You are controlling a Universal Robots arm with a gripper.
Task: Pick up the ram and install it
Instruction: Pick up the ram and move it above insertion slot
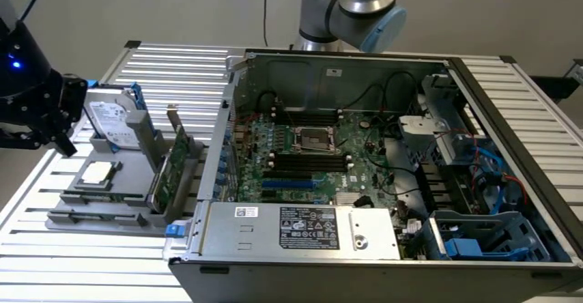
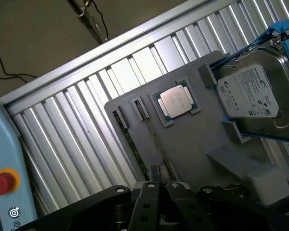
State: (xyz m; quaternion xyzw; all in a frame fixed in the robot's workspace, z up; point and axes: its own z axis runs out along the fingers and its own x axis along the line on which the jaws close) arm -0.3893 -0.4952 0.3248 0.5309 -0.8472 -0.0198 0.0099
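Note:
Two ram sticks stand on edge in the slotted holders of a grey tray (image 1: 128,188); the nearer one (image 1: 102,198) is a long thin green strip. In the wrist view the ram (image 2: 129,142) shows edge-on, with a second stick (image 2: 154,137) beside it running towards the fingers. My black gripper (image 1: 65,149) hangs above the tray's end at the exterior view's left, clear of the sticks. The gripper (image 2: 159,174) is shut with nothing visibly between the fingers. The black ram slots (image 1: 310,160) lie on the motherboard inside the open computer case (image 1: 510,200).
The tray also carries a hard drive (image 1: 114,119) in a blue bracket, a processor (image 1: 97,173) and an upright green expansion card (image 1: 168,173). Everything rests on a ribbed aluminium table (image 1: 54,262). A red stop button (image 2: 2,183) sits on a light-blue box.

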